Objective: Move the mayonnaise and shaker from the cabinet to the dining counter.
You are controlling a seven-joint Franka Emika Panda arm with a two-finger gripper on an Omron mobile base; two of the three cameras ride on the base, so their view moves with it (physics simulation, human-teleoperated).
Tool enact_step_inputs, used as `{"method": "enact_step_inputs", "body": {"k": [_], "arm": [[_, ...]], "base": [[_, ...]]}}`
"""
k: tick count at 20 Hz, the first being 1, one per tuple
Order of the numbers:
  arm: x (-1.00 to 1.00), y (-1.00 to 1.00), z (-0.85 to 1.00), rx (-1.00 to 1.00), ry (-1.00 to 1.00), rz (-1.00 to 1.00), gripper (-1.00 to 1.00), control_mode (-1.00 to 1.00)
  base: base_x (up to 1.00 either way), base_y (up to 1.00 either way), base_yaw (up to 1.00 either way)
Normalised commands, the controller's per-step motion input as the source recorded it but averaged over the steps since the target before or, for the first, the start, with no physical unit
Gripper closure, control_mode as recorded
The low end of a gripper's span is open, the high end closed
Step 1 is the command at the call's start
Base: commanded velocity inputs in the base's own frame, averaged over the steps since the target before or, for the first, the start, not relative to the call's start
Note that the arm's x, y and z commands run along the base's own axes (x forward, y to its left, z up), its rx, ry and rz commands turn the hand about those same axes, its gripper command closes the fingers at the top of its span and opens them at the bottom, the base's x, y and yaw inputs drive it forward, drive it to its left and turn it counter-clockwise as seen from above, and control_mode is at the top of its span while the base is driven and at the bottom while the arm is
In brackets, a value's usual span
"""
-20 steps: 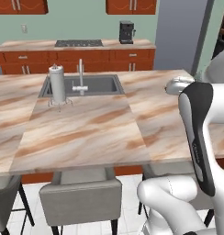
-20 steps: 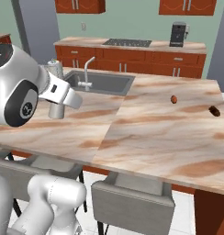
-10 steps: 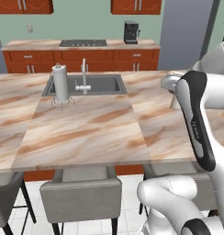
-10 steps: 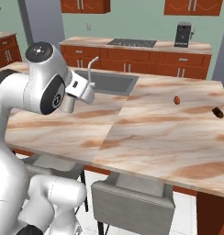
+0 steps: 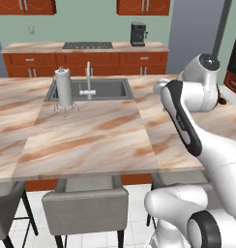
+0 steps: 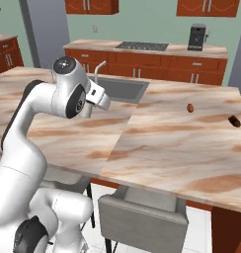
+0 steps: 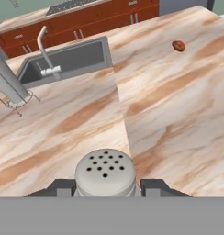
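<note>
The grey shaker [image 7: 104,169], its top dotted with holes, sits between my two dark fingertips [image 7: 62,186] in the hand view. My gripper [image 7: 105,187] is shut on it and hangs above the beige marble dining counter [image 7: 169,114]. From the base, the gripper [image 6: 103,101] hovers over the dining counter [image 6: 162,143] just right of the sink; it also shows near the sink's left end. Red-brown upper cabinet doors [image 5: 24,6] line the far wall. The mayonnaise is out of view.
A tall grey cylinder on thin legs [image 5: 64,89] stands left of the steel sink [image 5: 106,90] and faucet [image 5: 88,80]. Two small brown things [image 6: 190,107] [image 6: 234,120] lie on the counter's right side. Grey stools [image 5: 86,204] stand at the near edge. A black coffee machine [image 5: 138,34] sits on the wall counter.
The whole picture has barely shifted, so the base has hardly moved along the island. The hand has moved a little toward the sink, still holding the shaker.
</note>
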Motion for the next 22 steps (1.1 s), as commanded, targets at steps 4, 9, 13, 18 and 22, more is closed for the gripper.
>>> {"method": "enact_step_inputs", "body": {"k": [4, 9, 13, 18, 22], "arm": [[0.72, -0.03, -0.46, -0.08, 0.00, -0.12, 1.00, -1.00], [0.41, -0.10, -0.53, -0.06, 0.00, -0.11, 1.00, -1.00], [0.09, -0.03, -0.50, 0.00, -0.03, -0.03, 1.00, -1.00], [0.00, 0.00, -0.55, 0.01, -0.09, 0.00, 1.00, -1.00], [0.08, 0.01, -0.49, 0.00, -0.12, 0.00, 1.00, -1.00]], "base": [[0.00, 0.00, 0.00], [0.00, 0.00, 0.00], [0.00, 0.00, 0.00], [0.00, 0.00, 0.00], [0.00, 0.00, 0.00]]}}
